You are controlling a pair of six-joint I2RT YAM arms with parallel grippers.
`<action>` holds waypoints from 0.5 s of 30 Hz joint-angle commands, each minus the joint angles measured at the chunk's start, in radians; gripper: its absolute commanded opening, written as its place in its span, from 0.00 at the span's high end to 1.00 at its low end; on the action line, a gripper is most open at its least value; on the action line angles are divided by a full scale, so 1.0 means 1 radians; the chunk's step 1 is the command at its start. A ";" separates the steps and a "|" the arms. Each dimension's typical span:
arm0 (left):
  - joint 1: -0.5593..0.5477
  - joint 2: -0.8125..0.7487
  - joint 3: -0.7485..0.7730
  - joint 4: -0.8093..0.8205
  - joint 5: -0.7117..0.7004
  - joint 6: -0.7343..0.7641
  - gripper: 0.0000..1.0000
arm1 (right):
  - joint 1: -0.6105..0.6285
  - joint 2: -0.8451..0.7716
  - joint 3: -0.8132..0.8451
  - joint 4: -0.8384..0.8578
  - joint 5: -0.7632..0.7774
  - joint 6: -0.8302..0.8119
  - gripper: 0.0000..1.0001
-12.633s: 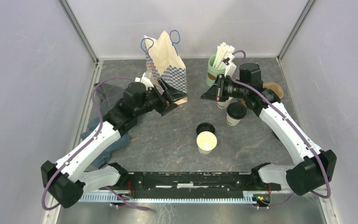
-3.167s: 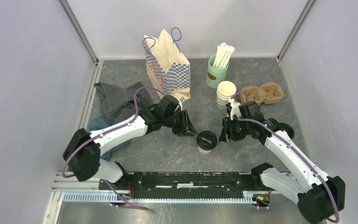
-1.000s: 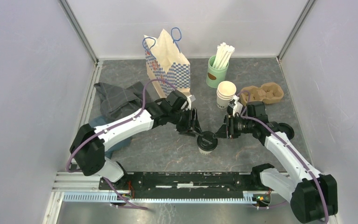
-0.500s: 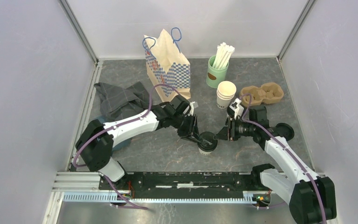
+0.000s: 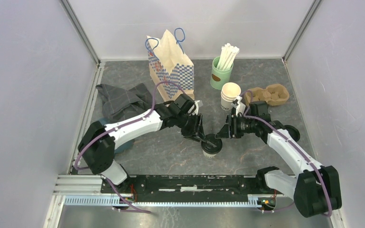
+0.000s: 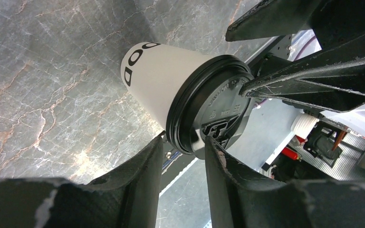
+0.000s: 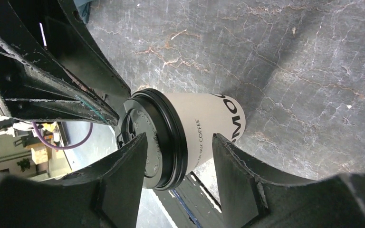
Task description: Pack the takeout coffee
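One takeout coffee (image 5: 210,146), a white paper cup with black print and a black lid (image 6: 218,111), stands upright at the table's front middle. My left gripper (image 5: 201,137) comes at it from the left. Its jaws stand apart astride the lid's rim (image 6: 185,140), one finger (image 6: 142,171) under the rim and the other over the lid's top. My right gripper (image 5: 220,134) reaches in from the right, open (image 7: 179,137). One of its fingers (image 7: 123,175) lies over the lid and the other stands clear of the cup's wall (image 7: 204,126).
A checked paper bag (image 5: 171,66) stands at the back. To its right are a green cup of straws (image 5: 221,71), a stack of lidless white cups (image 5: 231,96) and a brown carrier (image 5: 267,95). Dark cloth (image 5: 123,102) lies left. A round black lid (image 5: 293,132) shows beside the right forearm.
My left gripper has moved down and right onto the lid's rim. The right gripper's jaws have widened around the cup. The cup has stayed in place.
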 commanded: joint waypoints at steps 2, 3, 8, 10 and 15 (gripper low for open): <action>-0.005 0.038 -0.008 -0.004 -0.004 0.065 0.58 | 0.012 0.034 0.017 0.061 -0.013 0.003 0.44; -0.004 0.041 -0.013 -0.005 -0.005 0.068 0.59 | 0.011 0.037 0.010 0.081 -0.016 0.011 0.45; -0.004 0.050 -0.038 -0.005 -0.027 0.087 0.63 | 0.010 0.036 -0.059 0.100 0.057 0.050 0.59; -0.004 0.051 -0.054 -0.004 -0.031 0.087 0.64 | 0.011 0.014 -0.104 0.089 0.107 0.064 0.60; -0.004 0.026 -0.038 -0.008 -0.035 0.091 0.64 | 0.013 -0.014 -0.054 0.016 0.117 0.039 0.56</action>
